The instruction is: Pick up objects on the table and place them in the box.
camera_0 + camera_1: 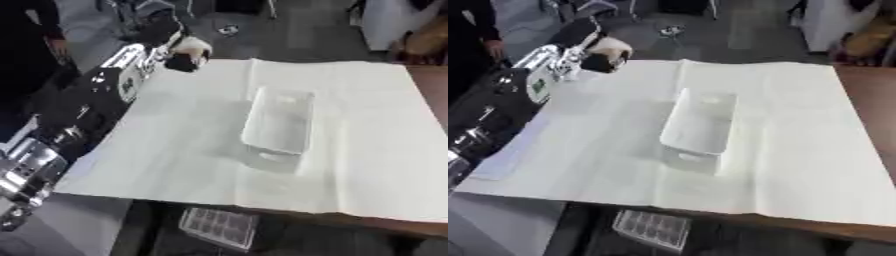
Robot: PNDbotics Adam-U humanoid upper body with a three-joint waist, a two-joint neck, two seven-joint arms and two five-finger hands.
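We saw one pale rounded object [194,47] held up in our left hand [179,56], whose dark fingers were curled around it, at the far left corner of the white cloth [367,150], well apart from the box [280,120]. We could not make out what the object was beyond its light colour and rounded shape. We judged it light and small enough for one hand; whether it was soft or stiff we could not tell, so we thought a wrap around its middle the safest hold, as the fingers appeared to have it.

The box, one only, was a white open-topped tray lying lengthwise near the middle of the cloth, and it looked like thin, light plastic that might slide if bumped. We saw nothing clearly inside it. No other loose objects showed on the cloth around the box.

Nearer us than the box, below the table edge, sat one clear gridded tray [219,227]. Our right hand did not appear in either view.
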